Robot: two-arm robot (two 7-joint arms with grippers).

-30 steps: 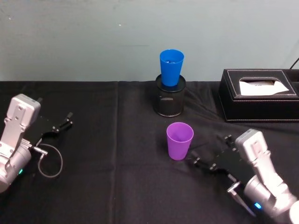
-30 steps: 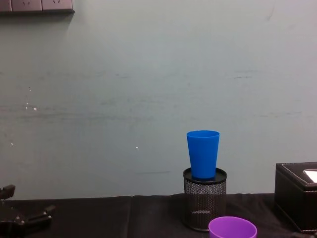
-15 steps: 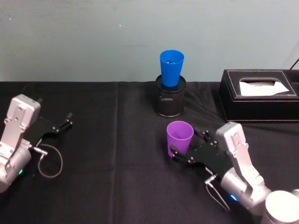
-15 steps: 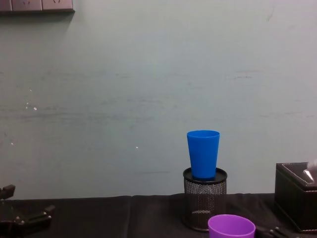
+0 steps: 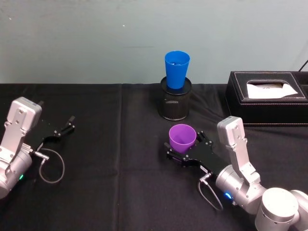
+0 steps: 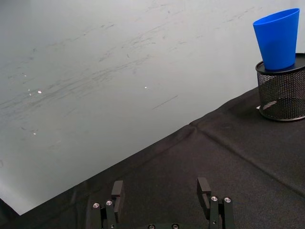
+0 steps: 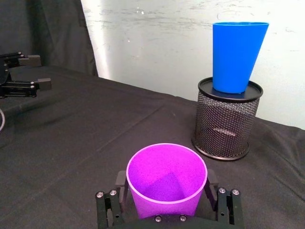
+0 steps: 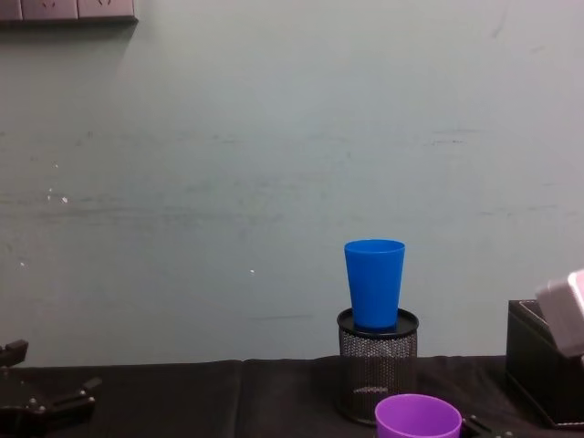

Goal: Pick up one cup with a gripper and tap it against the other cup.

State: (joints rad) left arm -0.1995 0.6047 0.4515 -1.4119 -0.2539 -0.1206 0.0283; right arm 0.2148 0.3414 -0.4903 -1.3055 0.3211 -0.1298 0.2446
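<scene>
The purple cup (image 5: 182, 138) stands upright on the black cloth, a little in front of the mesh holder. My right gripper (image 5: 185, 146) is open with one finger on each side of this cup's lower wall; in the right wrist view the purple cup (image 7: 167, 179) sits between the fingers (image 7: 119, 183). The blue cup (image 5: 176, 70) stands on the top of the black mesh holder (image 5: 175, 105), behind the purple one. From the chest I see the blue cup (image 8: 374, 283) above the purple cup's rim (image 8: 418, 415). My left gripper (image 5: 67, 124) rests open at the far left.
A black tissue box (image 5: 267, 96) stands at the back right, close to the right arm. A loop of cable (image 5: 50, 166) lies beside the left arm. The table's back edge meets a pale wall.
My right gripper has slid leftward and forward from beside the purple cup until its fingers straddle it. The cup has shifted slightly to the left. The left arm has not moved.
</scene>
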